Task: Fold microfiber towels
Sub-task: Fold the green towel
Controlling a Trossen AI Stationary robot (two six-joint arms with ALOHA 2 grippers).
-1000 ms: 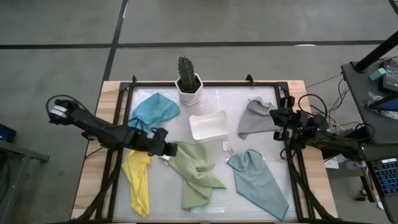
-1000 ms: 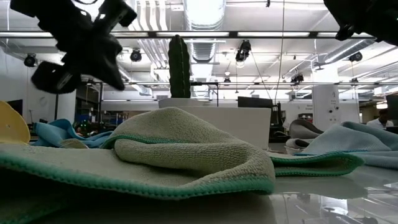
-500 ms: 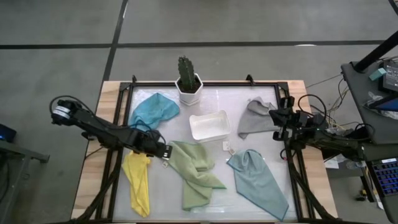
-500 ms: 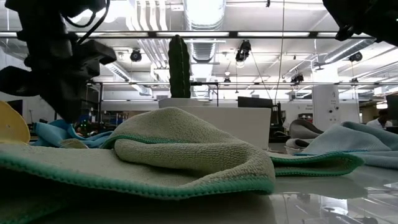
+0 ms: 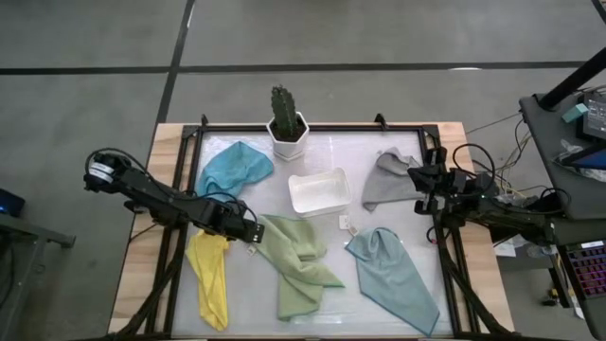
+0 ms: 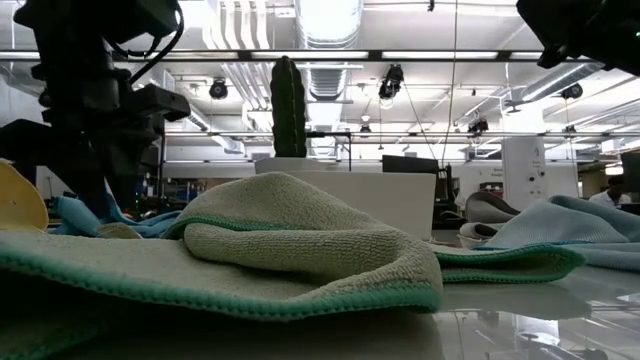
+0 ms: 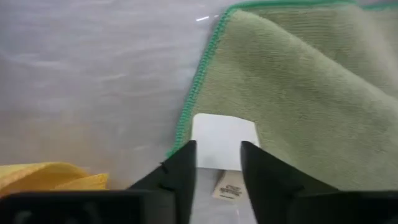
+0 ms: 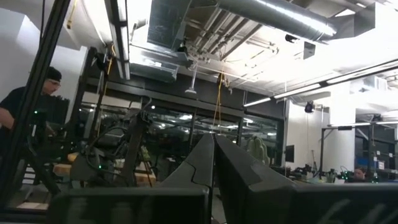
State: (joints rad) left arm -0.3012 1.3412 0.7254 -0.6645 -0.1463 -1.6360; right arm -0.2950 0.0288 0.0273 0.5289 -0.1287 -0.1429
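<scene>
Five microfiber towels lie crumpled on the table: blue [image 5: 234, 168], yellow [image 5: 210, 275], olive green [image 5: 295, 260], pale teal [image 5: 393, 275] and grey [image 5: 388, 180]. My left gripper [image 5: 252, 235] points steeply down over the olive green towel's [image 7: 298, 93] left corner. It is open, its fingers [image 7: 180, 168] standing on either side of a white label [image 7: 224, 140] at that corner. Whether they touch it I cannot tell. My right gripper [image 5: 417, 180] waits shut at the table's right edge, pointing up into the room [image 8: 214, 143].
A white tray [image 5: 319, 190] stands mid-table, and a cactus in a white pot [image 5: 287, 123] stands behind it at the far edge. A black frame [image 5: 185, 180] borders the table. People show in the room beyond.
My left gripper has tipped from slanting to steeply downward and sunk toward the olive green towel's left corner, drawing back a little toward the table's left edge. The towels have not moved.
</scene>
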